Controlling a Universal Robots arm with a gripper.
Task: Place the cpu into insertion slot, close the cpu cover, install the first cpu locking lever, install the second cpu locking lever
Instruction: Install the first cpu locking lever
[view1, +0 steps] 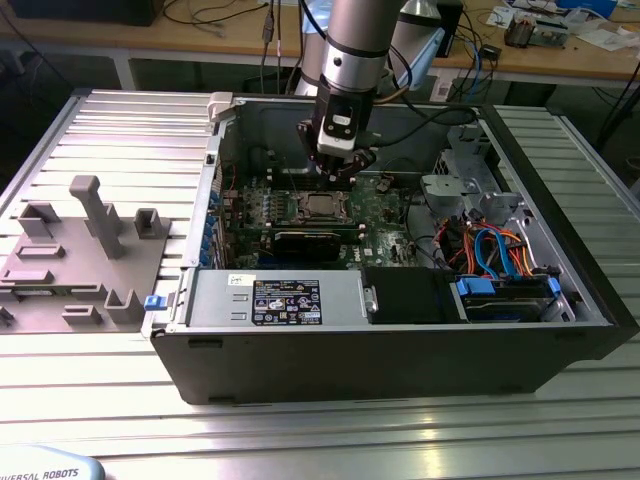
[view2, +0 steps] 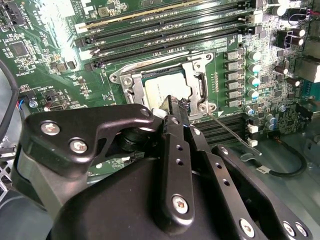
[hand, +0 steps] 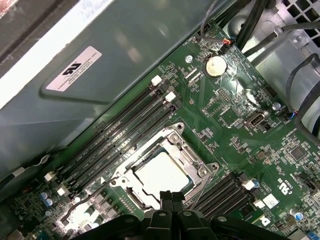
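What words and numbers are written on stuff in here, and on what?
Black sticker on the grey box: white print, too small to read.
White label beside it: too small to read.
Big white sticker on the case wall: a mark and print, too small to read.
Small white sticker on the board: too small to read.
Device at the exterior view's bottom left: 'UNIVERSAL ROBOTS'.

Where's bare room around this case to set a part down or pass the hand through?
Bare ribbed table on the near side of the case, and beyond the grey fixture on the exterior view's left. Crowded inside: the hand hangs by the cpu, cables pack the end at that view's right.
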